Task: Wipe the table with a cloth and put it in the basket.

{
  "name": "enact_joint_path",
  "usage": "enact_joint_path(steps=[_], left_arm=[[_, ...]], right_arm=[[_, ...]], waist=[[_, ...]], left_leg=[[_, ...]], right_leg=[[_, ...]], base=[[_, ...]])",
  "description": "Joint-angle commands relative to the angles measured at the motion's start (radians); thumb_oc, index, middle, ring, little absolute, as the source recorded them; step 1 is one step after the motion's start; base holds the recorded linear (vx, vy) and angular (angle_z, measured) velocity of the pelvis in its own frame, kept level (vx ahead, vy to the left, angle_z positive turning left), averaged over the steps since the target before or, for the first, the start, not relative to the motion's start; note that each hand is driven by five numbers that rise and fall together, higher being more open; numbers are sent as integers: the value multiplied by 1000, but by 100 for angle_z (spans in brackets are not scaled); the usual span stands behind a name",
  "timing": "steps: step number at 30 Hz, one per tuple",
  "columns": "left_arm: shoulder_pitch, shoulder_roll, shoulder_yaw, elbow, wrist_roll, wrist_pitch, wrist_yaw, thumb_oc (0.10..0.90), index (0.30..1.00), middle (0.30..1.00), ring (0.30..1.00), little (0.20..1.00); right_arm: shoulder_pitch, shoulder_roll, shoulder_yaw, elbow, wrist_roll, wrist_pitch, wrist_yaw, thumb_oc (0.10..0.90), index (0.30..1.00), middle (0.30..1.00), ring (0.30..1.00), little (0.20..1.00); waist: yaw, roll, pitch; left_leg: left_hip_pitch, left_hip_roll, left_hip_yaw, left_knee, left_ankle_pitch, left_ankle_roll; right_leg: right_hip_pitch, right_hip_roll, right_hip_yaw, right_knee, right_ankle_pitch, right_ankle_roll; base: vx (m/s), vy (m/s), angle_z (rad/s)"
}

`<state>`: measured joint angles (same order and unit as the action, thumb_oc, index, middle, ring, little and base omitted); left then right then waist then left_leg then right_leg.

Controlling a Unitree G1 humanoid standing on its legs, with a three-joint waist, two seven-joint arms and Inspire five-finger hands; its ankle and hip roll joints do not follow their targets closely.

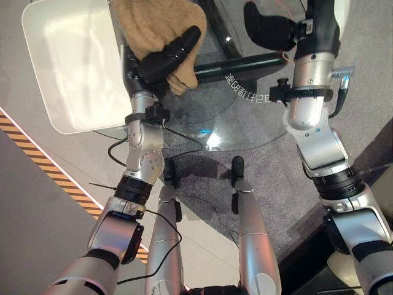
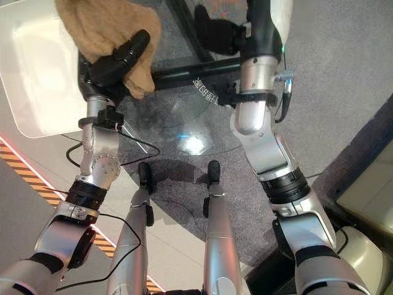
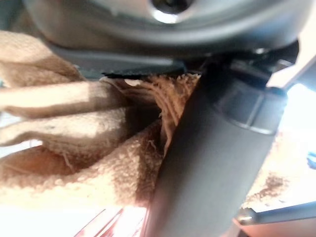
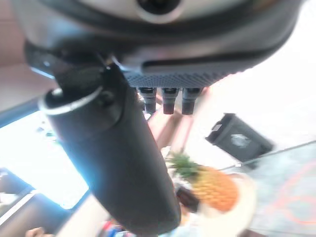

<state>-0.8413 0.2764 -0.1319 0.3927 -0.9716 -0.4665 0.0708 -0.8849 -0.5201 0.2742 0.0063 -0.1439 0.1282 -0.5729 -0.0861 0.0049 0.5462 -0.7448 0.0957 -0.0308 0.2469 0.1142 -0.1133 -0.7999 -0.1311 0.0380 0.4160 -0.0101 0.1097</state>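
Note:
A tan fluffy cloth (image 1: 153, 21) hangs bunched above the far left part of the round glass table (image 1: 202, 117). My left hand (image 1: 167, 56) is shut on the cloth, with dark fingers curled over its lower fold. Up close the cloth (image 3: 74, 148) is bunched against the thumb (image 3: 212, 163). A white basket (image 1: 67, 61) stands just left of the cloth and hand, its rim beside the table edge. My right hand (image 1: 270, 27) hovers over the far right of the table, closed and holding nothing; its thumb (image 4: 113, 163) stands out beside the fingers.
A dark frame bar (image 1: 245, 64) runs under the glass between the two hands. An orange and black striped line (image 1: 43, 166) crosses the floor at the left. A pineapple on a plate (image 4: 215, 187) and a dark box (image 4: 239, 138) lie beyond the right hand.

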Motion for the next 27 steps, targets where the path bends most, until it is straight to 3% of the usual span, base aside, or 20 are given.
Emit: enact_joint_path(steps=[1,13,27], left_arm=[[-89,41,36,-143,30,-157,-77,100,300,300,300,200],[-21,95,97,-91,24,-233,-91,100,300,300,300,200],[29,187,176,36,4,-335,36,100,300,300,300,200]], right_arm=[[-76,-19,-115,-60,0,-52,-89,800,900,900,900,900],[67,-21,-170,62,78,-74,-169,800,900,900,900,900],[159,-67,-195,353,219,-144,-229,800,900,900,900,900]], waist=[[20,-17,-26],[18,-5,-26],[28,-1,-26]], left_leg=[[25,-89,45,2,-57,65],[11,-86,44,15,-66,62],[1,-85,37,25,-76,57]], right_leg=[[70,130,-76,-69,-37,-79],[55,133,-74,-50,-49,-78],[46,135,-82,-41,-64,-81]], base=[[0,0,0],[0,0,0],[-2,-6,-3]])
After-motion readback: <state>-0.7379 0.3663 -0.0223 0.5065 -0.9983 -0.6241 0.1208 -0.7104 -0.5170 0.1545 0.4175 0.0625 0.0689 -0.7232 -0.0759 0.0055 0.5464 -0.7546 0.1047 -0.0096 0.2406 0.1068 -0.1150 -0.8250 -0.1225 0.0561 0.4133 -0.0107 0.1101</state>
